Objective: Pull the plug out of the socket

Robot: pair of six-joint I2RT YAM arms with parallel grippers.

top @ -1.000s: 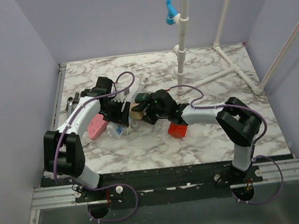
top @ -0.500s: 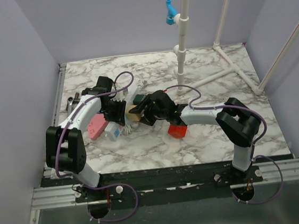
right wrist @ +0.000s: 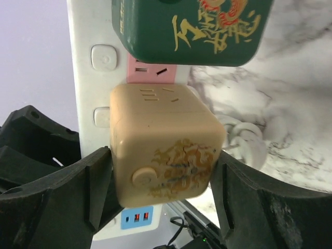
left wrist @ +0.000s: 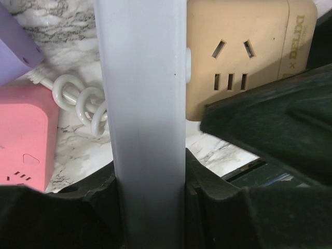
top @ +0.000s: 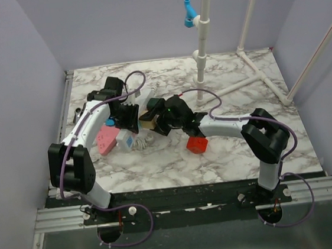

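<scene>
- Socket [left wrist: 148, 119]: mid-L of table [top: 238, 75], well off every edge, pinched tight by L gripper [top: 127, 118].
- R gripper [top: 157, 123]: jaws flank tan plug [right wrist: 161, 145], seated on socket; gripping or not, can't tell.
- Room: toward R edge, past red block [top: 196, 144].
- Vs 1 s ago: both grippers slightly nearer far edge.

Marbled tabletop [top: 228, 153], lilac walls [top: 125, 21], white pipes [top: 202, 37]

Marble table [top: 235, 159]: red cube [top: 196, 144], pink block [top: 104, 140], pipe frame [top: 239, 83].
</scene>
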